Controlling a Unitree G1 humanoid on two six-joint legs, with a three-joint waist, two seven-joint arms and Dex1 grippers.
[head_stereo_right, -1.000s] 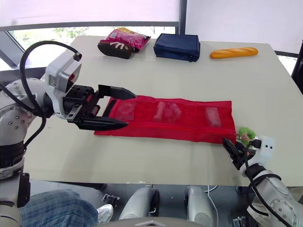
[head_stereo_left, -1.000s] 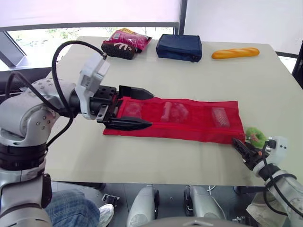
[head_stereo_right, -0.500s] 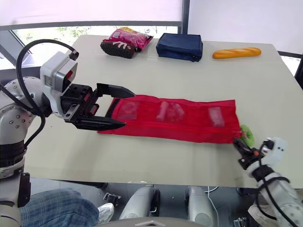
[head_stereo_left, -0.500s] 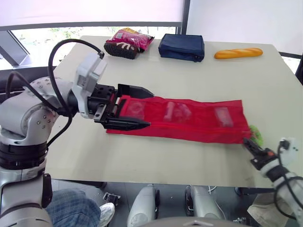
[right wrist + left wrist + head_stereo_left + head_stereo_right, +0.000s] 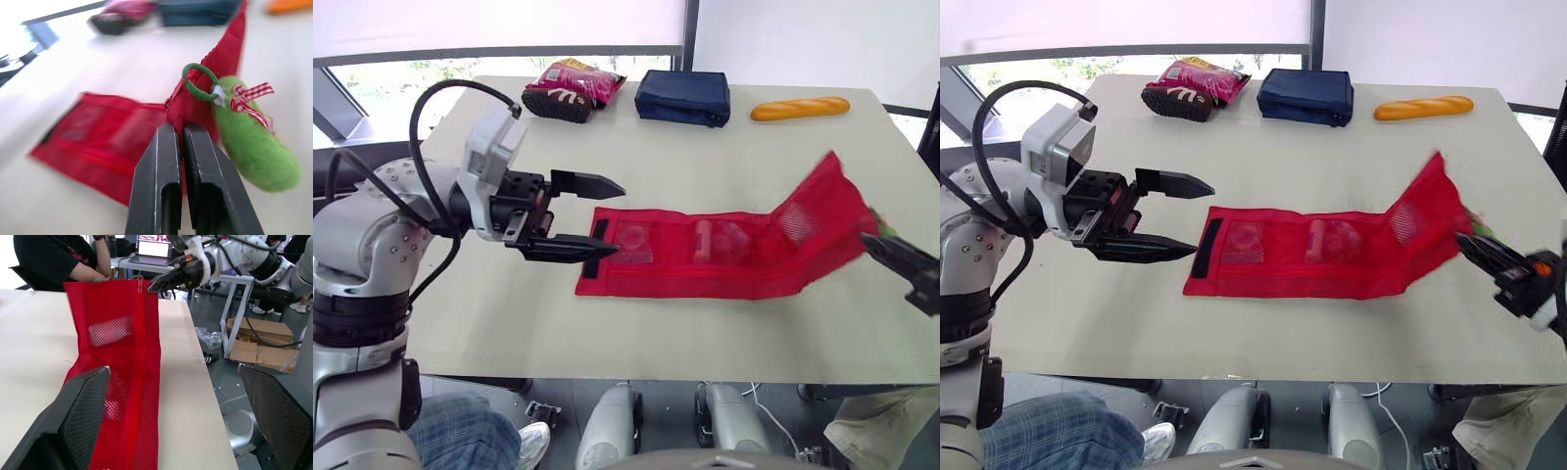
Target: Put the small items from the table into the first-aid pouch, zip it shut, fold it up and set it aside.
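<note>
The red mesh first-aid pouch (image 5: pixel 705 257) lies lengthwise on the table (image 5: pixel 636 323), with small items showing through its pockets (image 5: pixel 722 238). Its right end is raised off the table. My right gripper (image 5: pixel 177 128) is shut on that end, beside the green zipper ring (image 5: pixel 200 82) and a green plush charm (image 5: pixel 252 147). My left gripper (image 5: pixel 619 217) is open just left of the pouch's flat end, its lower fingertip over the black edge strip. In the left wrist view the pouch (image 5: pixel 122 357) runs away between the fingers (image 5: pixel 83 406) toward the right gripper (image 5: pixel 156 284).
At the table's far edge lie a pink snack bag (image 5: pixel 573 88), a navy pouch (image 5: pixel 685 96) and a baguette (image 5: pixel 800 108). A seated person (image 5: pixel 58 259) and cardboard boxes (image 5: pixel 259 333) are beyond the table's right end.
My right gripper has risen from the table's front right edge, lifting the pouch's right end. The pouch has slid to the right, out from between my left gripper's fingers.
</note>
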